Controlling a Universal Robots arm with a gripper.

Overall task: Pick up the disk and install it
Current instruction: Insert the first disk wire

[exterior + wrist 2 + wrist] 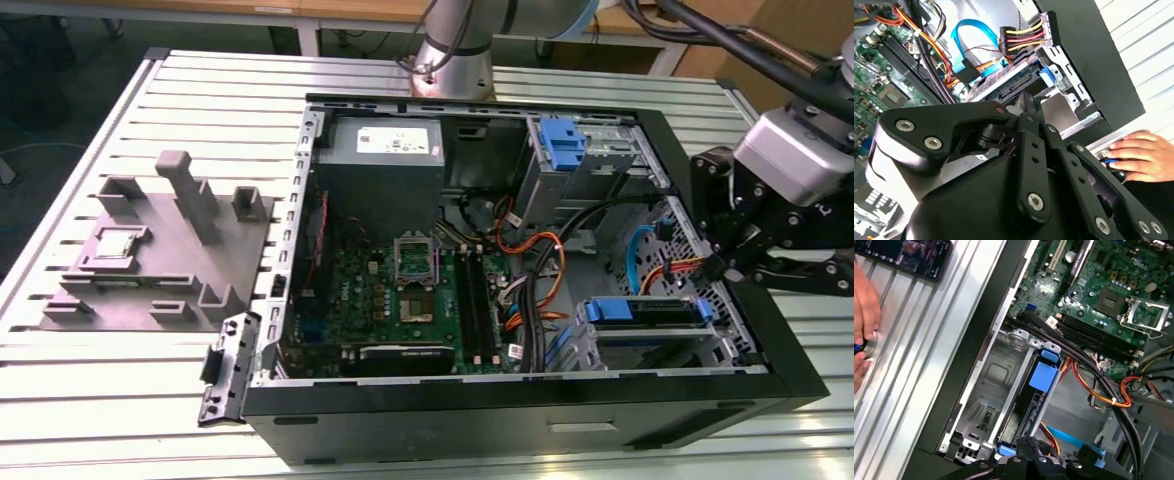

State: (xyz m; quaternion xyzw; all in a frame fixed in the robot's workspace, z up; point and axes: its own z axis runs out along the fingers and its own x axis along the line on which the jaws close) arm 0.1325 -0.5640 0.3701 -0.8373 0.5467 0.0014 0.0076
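The gripper (1025,105) is positioned at the end of the disk (1043,376); it is shut, but not on the disk. The disk is lodged in the drive cage (985,371), beside an empty slot, within the case (534,415). Square alignment with the cage rails is advised, loose cables (1084,365) being kept clear.

Looks like a robotics lab bench is being shown here: an opened desktop computer case (534,405) is being kept on a slotted aluminium table (120,400), a grey fixture block (174,255) is being parked beside it, and a robot arm's base (454,55) is being seated at the table's edge.
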